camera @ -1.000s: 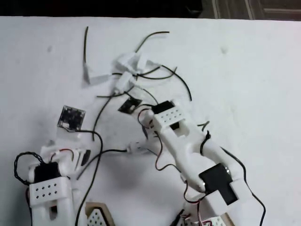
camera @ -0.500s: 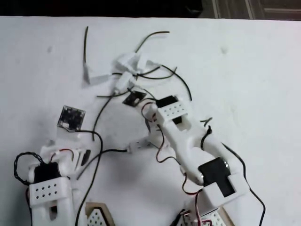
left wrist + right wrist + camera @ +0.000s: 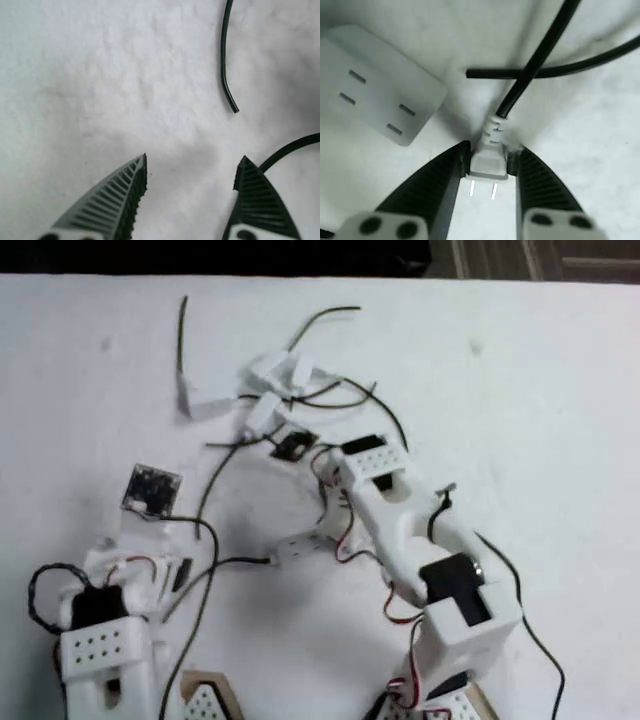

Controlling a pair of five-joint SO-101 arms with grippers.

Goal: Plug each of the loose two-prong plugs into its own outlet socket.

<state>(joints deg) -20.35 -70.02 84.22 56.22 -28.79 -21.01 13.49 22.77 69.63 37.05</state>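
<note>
The right gripper (image 3: 490,150) is clamping its black ribbed fingers on a small white two-prong plug (image 3: 489,165). The metal prongs are pointing back toward the wrist, and the plug's black round cable (image 3: 540,55) is running away across the white table (image 3: 590,130). A flat white plastic outlet block (image 3: 375,95) with slotted sockets is lying just beside the plug, not touching it. The left gripper (image 3: 194,162) is hanging over bare table, fingers spread apart and holding nothing, with a loose black cable end (image 3: 226,75) lying near.

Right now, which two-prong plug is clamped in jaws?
The white plug in the right gripper's jaws; the other plugs lie loose on the table.
</note>
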